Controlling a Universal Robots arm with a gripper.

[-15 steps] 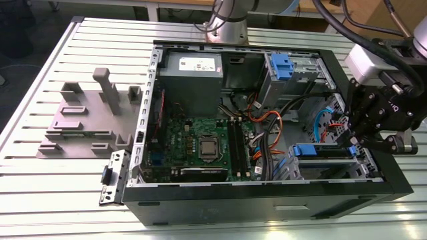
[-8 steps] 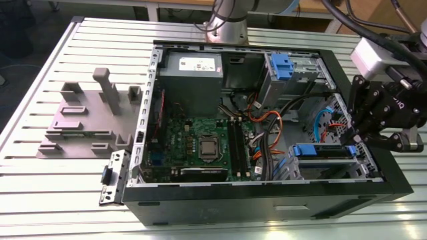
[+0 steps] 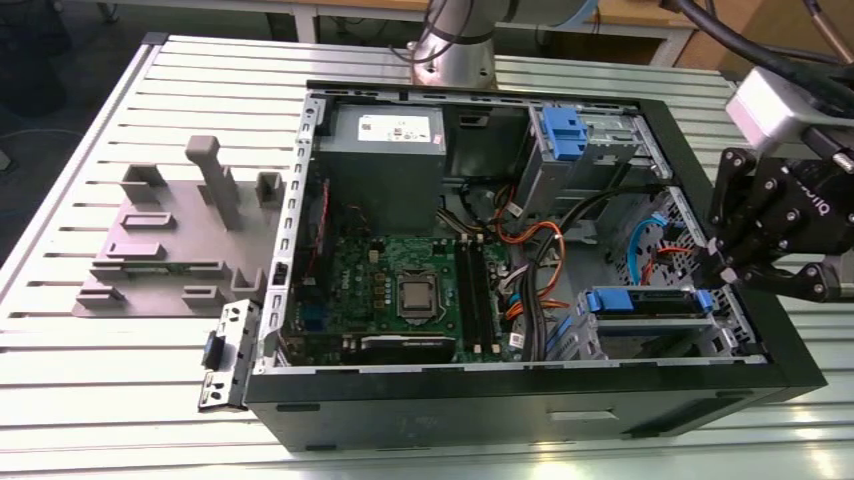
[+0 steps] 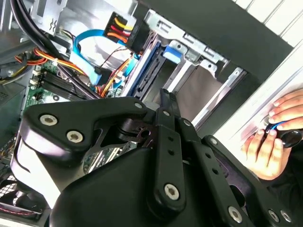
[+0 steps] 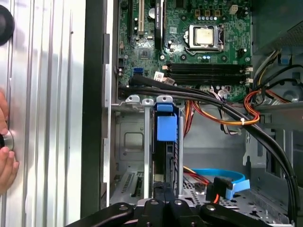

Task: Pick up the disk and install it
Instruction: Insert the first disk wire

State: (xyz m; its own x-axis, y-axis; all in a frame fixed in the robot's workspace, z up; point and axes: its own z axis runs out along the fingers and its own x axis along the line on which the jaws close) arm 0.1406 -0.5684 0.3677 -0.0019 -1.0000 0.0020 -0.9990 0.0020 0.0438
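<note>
The disk (image 3: 650,318) sits in the lower drive cage at the front right corner of the open computer case (image 3: 534,405), its blue tab facing up. In the first wrist view the disk (image 5: 166,126) stands edge-on between the cage's metal rails. Its blue rail shows in the second wrist view on the disk (image 4: 146,64). My gripper (image 3: 761,278) hangs above the case's right wall, just to the exterior view's right of the cage. In both wrist views the gripper (image 4: 164,97) (image 5: 165,201) is shut, with nothing between its fingers and apart from the disk.
The case holds a green motherboard (image 3: 400,290), a grey power-supply box (image 3: 387,150), a tall blue latch piece (image 3: 561,135) and orange, black and blue cables (image 5: 236,118). A grey slotted fixture (image 3: 174,230) stands on the slatted table. A person's hand (image 4: 274,135) rests beside the case.
</note>
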